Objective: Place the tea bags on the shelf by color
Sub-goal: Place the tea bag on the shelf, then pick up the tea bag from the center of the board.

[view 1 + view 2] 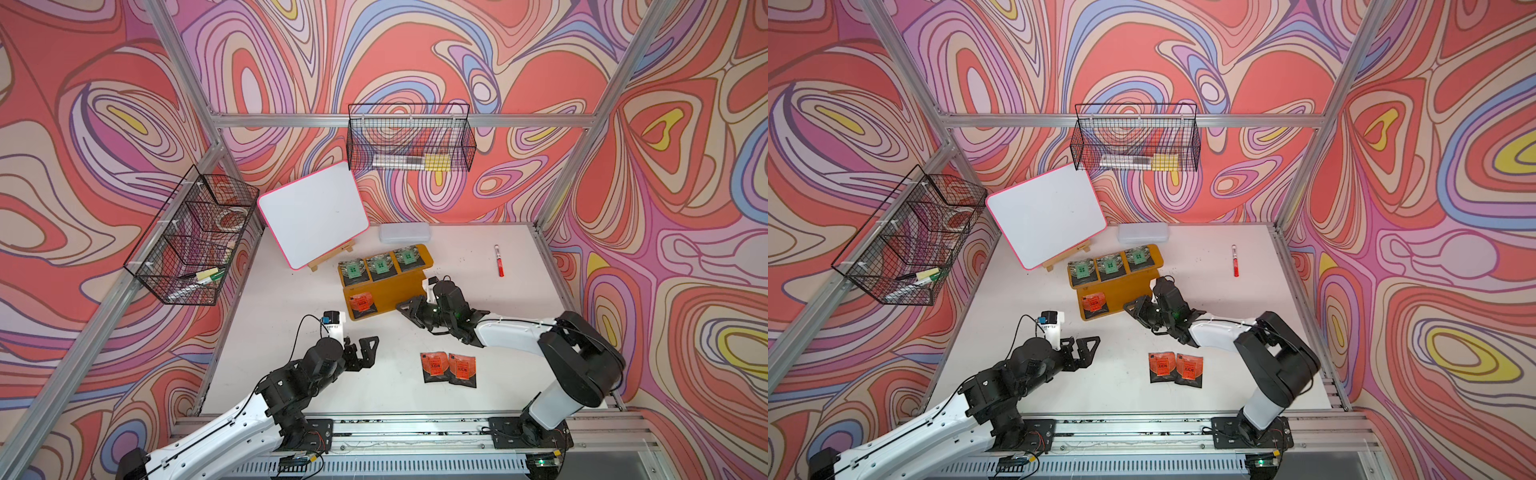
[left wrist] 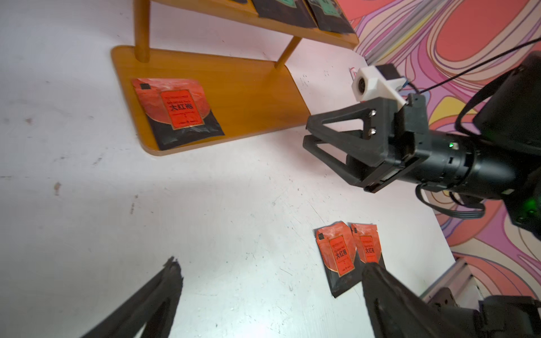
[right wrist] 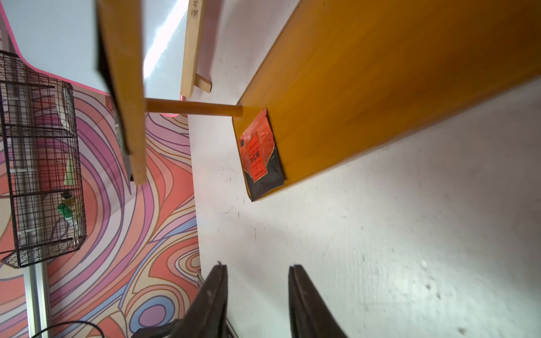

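Swirly pink, orange and lilac wallpaper (image 1: 83, 124) on all three walls, aluminium frame (image 1: 407, 120) in front of it, white worktop (image 1: 291, 324) below, scuffed with dark specks. Two black wire baskets hang off the frame. Back basket (image 1: 409, 139) has a pen and a yellow block inside. Left basket (image 1: 191, 237) has pens in its near compartment, rest hard to make out. Pink-edged whiteboard (image 1: 311, 216) leans blank on a small wooden easel (image 1: 328, 259) at the back left. Clear plastic case (image 1: 404, 232) sits against the back wall, and a red marker (image 1: 498, 261) lies alone toward the right. Shelf (image 1: 399, 291) mid-worktop, mustard yellow, two tiers. Upper tier: three green tea bags (image 1: 379, 266) side by side in a row. Lower board: one orange-red tea bag (image 1: 363, 304) flat at its left end. Two more orange-red tea bags (image 1: 435, 366) lie flat on the worktop nearer the arm bases, edges touching or slightly overlapping, well apart from the shelf. Right arm (image 1: 511, 332) reaches in low. Right jaws sit just beside the near right corner of the lower board, parted a little, nothing between them. Left arm (image 1: 249, 415) is over the worktop, left of the shelf's front. Left jaws spread wide, holding nothing. Both arm bases are bolted to a metal rail (image 1: 415, 428) along the near edge.
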{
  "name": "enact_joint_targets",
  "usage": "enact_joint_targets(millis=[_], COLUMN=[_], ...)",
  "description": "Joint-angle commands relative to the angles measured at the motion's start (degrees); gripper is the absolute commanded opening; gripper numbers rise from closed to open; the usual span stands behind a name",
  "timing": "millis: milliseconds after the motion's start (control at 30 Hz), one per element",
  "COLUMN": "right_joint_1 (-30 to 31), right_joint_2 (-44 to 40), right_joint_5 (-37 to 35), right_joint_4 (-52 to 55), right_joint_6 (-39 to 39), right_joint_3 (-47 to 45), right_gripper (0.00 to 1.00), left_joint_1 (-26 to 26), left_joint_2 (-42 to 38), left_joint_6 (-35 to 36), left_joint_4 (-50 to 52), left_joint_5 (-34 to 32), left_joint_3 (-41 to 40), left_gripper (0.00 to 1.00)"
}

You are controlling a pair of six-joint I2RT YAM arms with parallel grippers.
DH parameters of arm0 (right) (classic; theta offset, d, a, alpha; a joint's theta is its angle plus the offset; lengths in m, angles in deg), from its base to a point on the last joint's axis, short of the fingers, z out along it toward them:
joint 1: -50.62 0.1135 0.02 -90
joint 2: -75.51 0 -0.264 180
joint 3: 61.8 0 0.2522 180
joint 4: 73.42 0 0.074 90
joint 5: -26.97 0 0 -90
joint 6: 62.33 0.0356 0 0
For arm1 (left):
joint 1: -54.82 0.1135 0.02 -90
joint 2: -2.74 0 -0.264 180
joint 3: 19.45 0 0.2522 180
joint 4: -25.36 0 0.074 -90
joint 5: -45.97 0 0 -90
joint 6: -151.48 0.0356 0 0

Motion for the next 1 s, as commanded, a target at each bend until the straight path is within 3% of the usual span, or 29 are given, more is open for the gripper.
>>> enact_joint_targets(millis=[0, 167, 567, 967], right_joint_1=[-0.2, -0.2, -0.2, -0.2], right_joint_2=[-6.0, -15.4, -31.4, -39.0], right_joint_5=[-4.3, -7.2, -7.5, -0.5], right_joint_4=[14.5, 27.4, 46.4, 49.9], right_joint_6=[-7.4, -11.1, -11.0, -5.1], right_joint_3=[-1.3, -3.3, -9.1, -16.1], right_gripper=[0.43, 0.48, 0.49, 0.48], left_joint_1=[0.2, -2.9, -11.5, -14.9], left_joint_2=[4.2, 13.0, 30.5, 40.8], left_joint_6=[-0.2, -3.0, -7.5, -10.2], left_joint_4=[-8.1, -15.5, -25.3, -30.9], left_joint_5=[7.4, 10.8, 6.9, 8.7], left_joint_3=[-0.6, 0.2, 4.0, 7.5], left_gripper=[0.99, 0.98, 0.97, 0.97])
